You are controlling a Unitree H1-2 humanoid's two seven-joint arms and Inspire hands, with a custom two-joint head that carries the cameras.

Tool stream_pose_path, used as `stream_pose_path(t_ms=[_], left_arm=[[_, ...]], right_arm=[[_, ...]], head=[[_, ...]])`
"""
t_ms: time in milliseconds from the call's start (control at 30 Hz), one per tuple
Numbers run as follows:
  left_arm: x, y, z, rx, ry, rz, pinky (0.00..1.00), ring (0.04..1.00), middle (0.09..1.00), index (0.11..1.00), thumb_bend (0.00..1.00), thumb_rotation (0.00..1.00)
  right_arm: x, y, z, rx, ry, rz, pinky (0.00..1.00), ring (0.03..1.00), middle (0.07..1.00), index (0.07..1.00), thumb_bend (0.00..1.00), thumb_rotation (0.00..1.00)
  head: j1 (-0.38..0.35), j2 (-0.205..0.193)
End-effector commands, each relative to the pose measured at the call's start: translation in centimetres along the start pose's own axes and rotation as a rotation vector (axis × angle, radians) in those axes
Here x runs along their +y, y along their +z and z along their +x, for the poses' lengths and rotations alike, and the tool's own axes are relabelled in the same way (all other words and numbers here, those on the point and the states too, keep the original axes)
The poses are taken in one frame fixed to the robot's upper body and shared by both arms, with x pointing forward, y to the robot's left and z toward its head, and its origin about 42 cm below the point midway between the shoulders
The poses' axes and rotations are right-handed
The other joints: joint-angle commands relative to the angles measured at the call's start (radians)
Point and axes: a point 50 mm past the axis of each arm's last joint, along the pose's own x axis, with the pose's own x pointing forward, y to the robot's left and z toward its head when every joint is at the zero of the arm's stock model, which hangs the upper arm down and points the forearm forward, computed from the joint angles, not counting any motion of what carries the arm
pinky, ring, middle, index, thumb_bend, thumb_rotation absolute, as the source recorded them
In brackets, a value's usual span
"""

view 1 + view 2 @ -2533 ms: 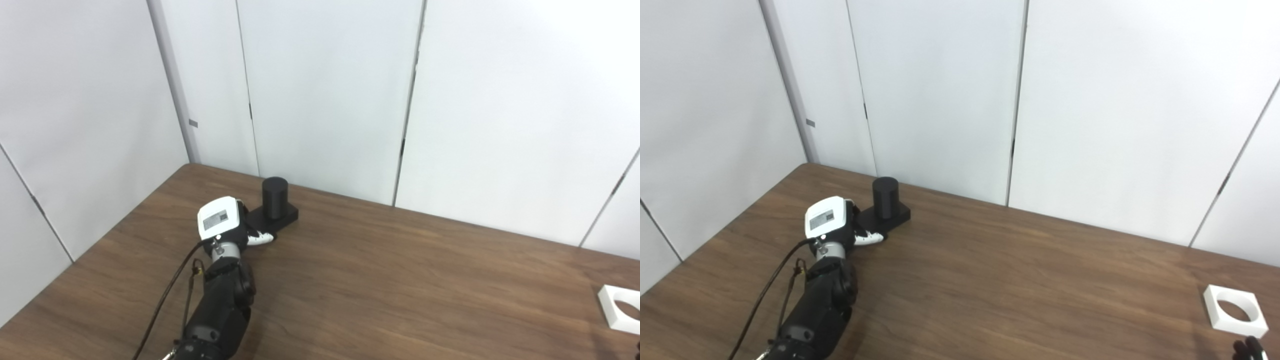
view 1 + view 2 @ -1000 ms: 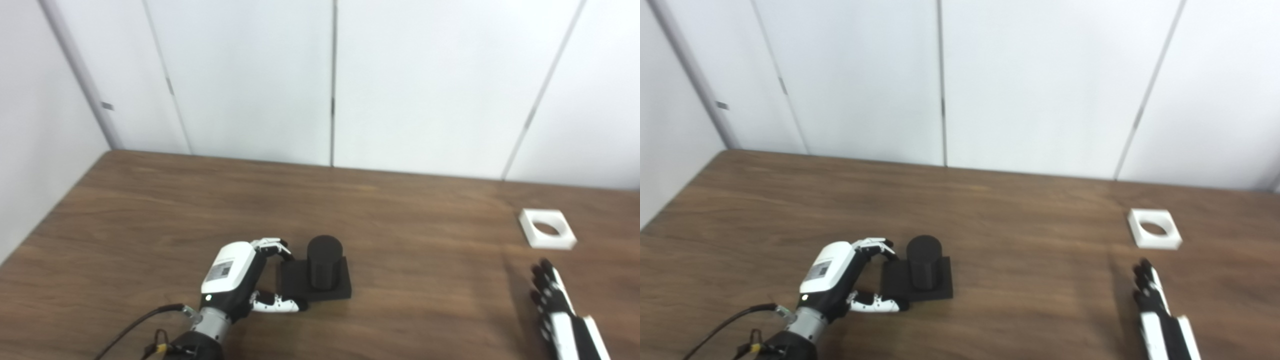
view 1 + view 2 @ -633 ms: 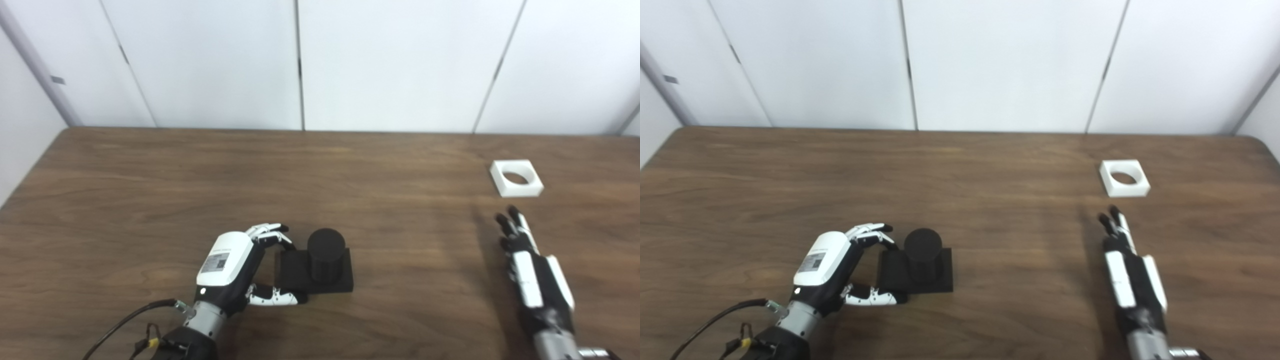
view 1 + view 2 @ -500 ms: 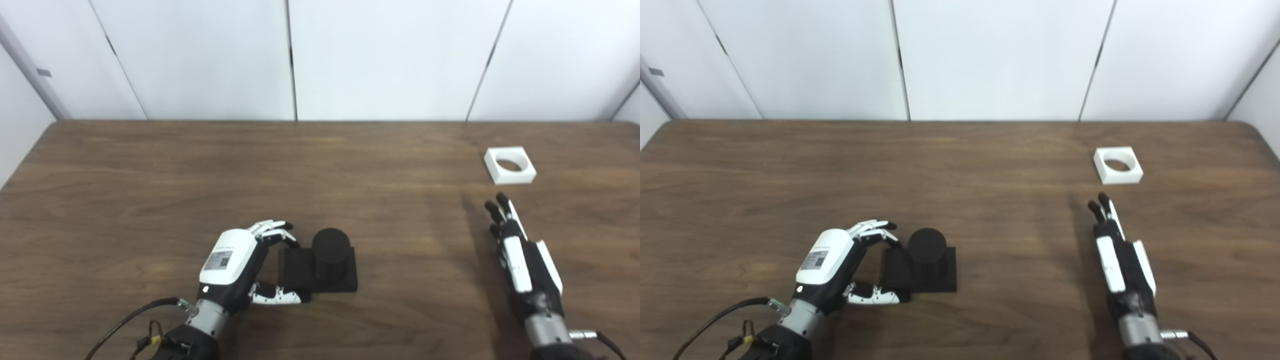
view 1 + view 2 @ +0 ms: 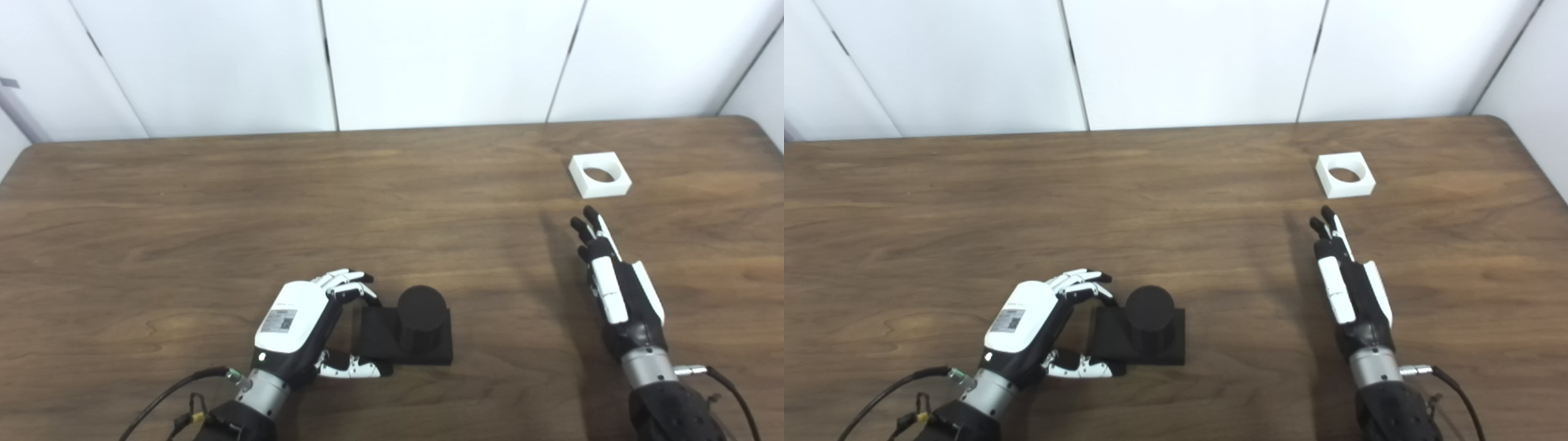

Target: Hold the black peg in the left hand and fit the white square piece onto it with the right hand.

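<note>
Near the front edge of the wooden table (image 5: 184, 202), a little left of centre, the black peg (image 5: 421, 313) stands upright on its square black base (image 5: 375, 335), and the left hand (image 5: 304, 327) is cupped against the base's left side. Its fingers (image 5: 346, 283) curl over the base's far left corner while the thumb (image 5: 352, 368) lies along the near edge, so the grip closes on the base rather than on the round post, and the base sits flat on the wood. Over on the right, the right hand (image 5: 1347, 288) is stretched out flat with its fingers straight and close together, empty, pointing away toward the back of the table; whether it rests on the surface or hovers just above it I cannot tell. Just beyond its fingertips, but clear of them, lies the white square piece (image 5: 1345, 174), flat on the wood with its round hole facing up, closer to the back edge and the rounded far right corner than to the front. A broad stretch of bare wood runs between the peg and the white piece, and the whole left half of the table beyond the left hand is likewise open. White wall panels (image 5: 1182, 55) rise directly behind the back edge.
</note>
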Motion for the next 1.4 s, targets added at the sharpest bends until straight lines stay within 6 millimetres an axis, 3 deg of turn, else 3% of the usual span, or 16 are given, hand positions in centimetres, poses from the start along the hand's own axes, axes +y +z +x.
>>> stream_pose_path(t_ms=[0, 167, 367, 533, 667, 867, 1033, 1200, 1367], left_arm=[[-2.4, 0.7, -1.2, -0.026, -0.14, -0.021, 0.75, 0.84, 0.809, 0.489, 0.51, 0.05], [-2.4, 0.5, -1.2, -0.029, -0.15, -0.02, 0.76, 0.84, 0.809, 0.489, 0.51, 0.05], [-2.5, 0.2, -1.2, -0.034, -0.167, -0.012, 0.77, 0.845, 0.81, 0.489, 0.51, 0.04], [-2.5, 0.4, -1.1, -0.033, -0.179, -0.007, 0.77, 0.845, 0.812, 0.489, 0.51, 0.04], [-2.6, 0.2, -1.2, -0.032, -0.179, -0.008, 0.77, 0.84, 0.81, 0.489, 0.51, 0.04], [-2.6, 0.0, -1.2, -0.038, -0.171, 0.042, 0.79, 0.831, 0.796, 0.488, 0.51, 0.04], [-2.8, -0.2, -1.2, -0.021, -0.175, 0.101, 0.8, 0.818, 0.778, 0.487, 0.52, 0.04], [-3.0, -0.4, -1.3, 0.0, -0.198, 0.133, 0.81, 0.82, 0.776, 0.487, 0.52, 0.04], [-3.4, -0.6, -1.5, 0.008, -0.205, 0.147, 0.81, 0.819, 0.774, 0.487, 0.52, 0.04]], right_arm=[[1.1, 1.3, -0.1, -0.056, -0.014, 0.053, 1.0, 1.0, 0.957, 1.0, 0.62, 1.0], [0.8, 1.5, 0.0, -0.068, -0.021, 0.042, 1.0, 1.0, 0.96, 1.0, 0.62, 1.0], [-0.2, 3.2, 0.9, -0.08, -0.032, 0.039, 1.0, 1.0, 0.971, 1.0, 0.63, 0.96], [-1.9, 5.1, 2.8, -0.12, -0.027, 0.035, 1.0, 1.0, 0.971, 1.0, 0.62, 0.9], [-3.7, 7.1, 4.7, -0.157, -0.031, -0.085, 1.0, 1.0, 0.973, 1.0, 0.61, 0.89], [-6.7, 10.3, 8.1, -0.179, -0.024, -0.334, 1.0, 0.989, 0.967, 1.0, 0.67, 0.71], [-7.6, 12.5, 10.4, -0.184, -0.011, -0.48, 0.98, 0.97, 0.953, 0.979, 0.74, 0.51], [-8.1, 14.2, 12.2, -0.206, 0.005, -0.522, 0.97, 0.968, 0.955, 0.976, 0.73, 0.46], [-8.9, 15.5, 13.5, -0.207, 0.011, -0.615, 0.94, 0.963, 0.967, 0.984, 0.75, 0.41]], head=[[-0.001, 0.001], [-0.041, -0.012], [-0.078, -0.028], [-0.094, -0.045], [-0.119, -0.075], [-0.157, -0.113], [-0.173, -0.136], [-0.18, -0.149], [-0.199, -0.19]])
